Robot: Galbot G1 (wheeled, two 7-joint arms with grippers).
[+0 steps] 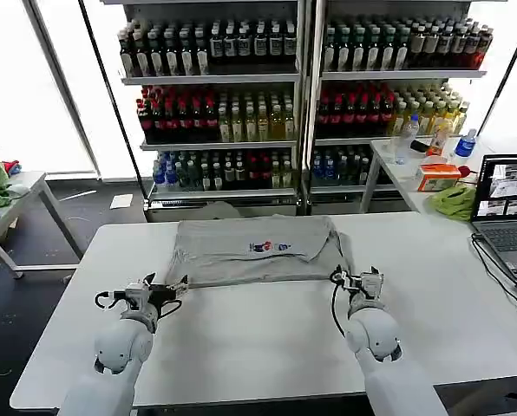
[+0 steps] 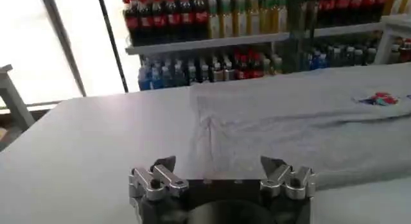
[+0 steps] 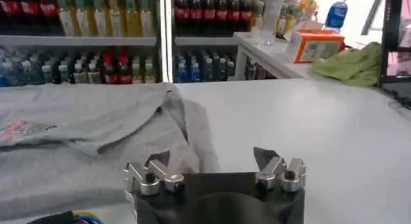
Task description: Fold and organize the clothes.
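i see 1 grey shirt (image 1: 251,250) lying flat on the white table (image 1: 267,338), toward the far side and roughly centred, with its small multicoloured print (image 1: 269,247) facing up. its near hem runs left to right in front of both arms. the right sleeve area is bunched and folded over near the right corner.

my left gripper (image 1: 170,289) sits low over the table at the shirt's near left corner, jaws open and empty. in the left wrist view the gripper (image 2: 218,169) has its 2 fingers spread, with the shirt (image 2: 302,126) edge lying just beyond them and the print (image 2: 380,99) far off toward the other side.

my right gripper (image 1: 354,279) sits at the shirt's near right corner, jaws open too, holding nothing. in the right wrist view the gripper (image 3: 212,162) has 1 fingertip over the cloth (image 3: 83,135) and the other over bare table (image 3: 308,129); i cannot tell whether it touches the fabric.

behind the table stand shelves (image 1: 302,95) of bottled drinks. to the right a side table (image 1: 415,178) carries a green cloth (image 1: 454,201), an orange box (image 1: 438,177) and bottles, and a laptop (image 1: 507,212) sits at the right edge of my table.
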